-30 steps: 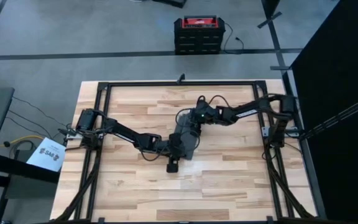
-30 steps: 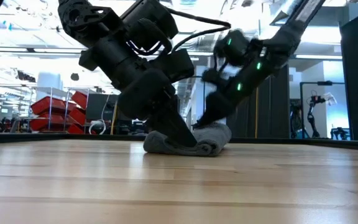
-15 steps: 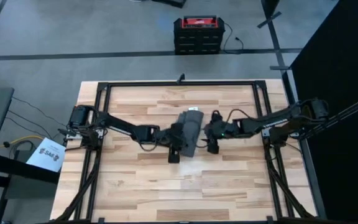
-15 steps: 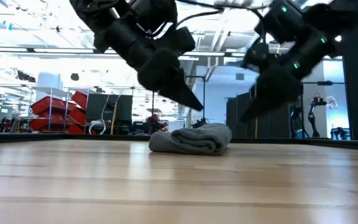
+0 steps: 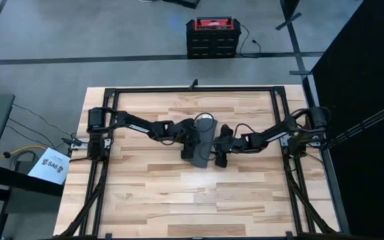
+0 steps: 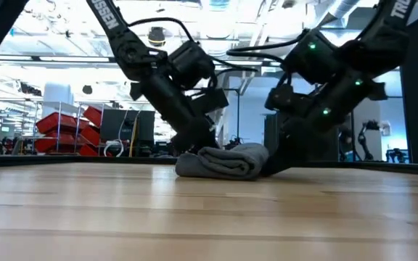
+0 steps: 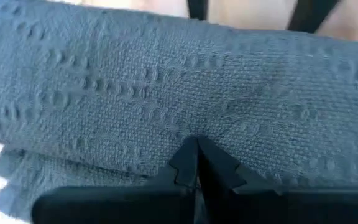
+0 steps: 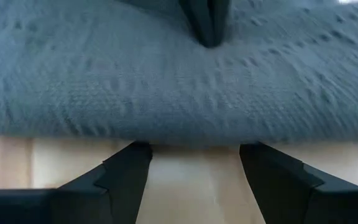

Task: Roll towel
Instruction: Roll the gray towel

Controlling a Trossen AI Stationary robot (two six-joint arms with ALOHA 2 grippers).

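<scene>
Towel (image 5: 202, 141): dark grey, rolled into a compact bundle, lying near the middle of the wooden table (image 5: 152, 200), slightly toward the far side. In the low view it rests flat on the tabletop as a thick roll (image 6: 227, 161) with layered folds at its left end.

Left gripper (image 5: 187, 135): at the towel's left side, pressed against the roll. Left wrist view shows its fingertips (image 7: 196, 163) together, clenched with nothing between them, tips touching the towel's woven surface (image 7: 166, 93).

Right gripper (image 5: 219, 148): at the towel's right side, low to the table. Right wrist view shows its two fingers (image 8: 126, 171) spread apart, released, bare wood between them, the towel's edge (image 8: 166, 93) just ahead of the tips.

The arms reach inward from opposite table sides.
</scene>
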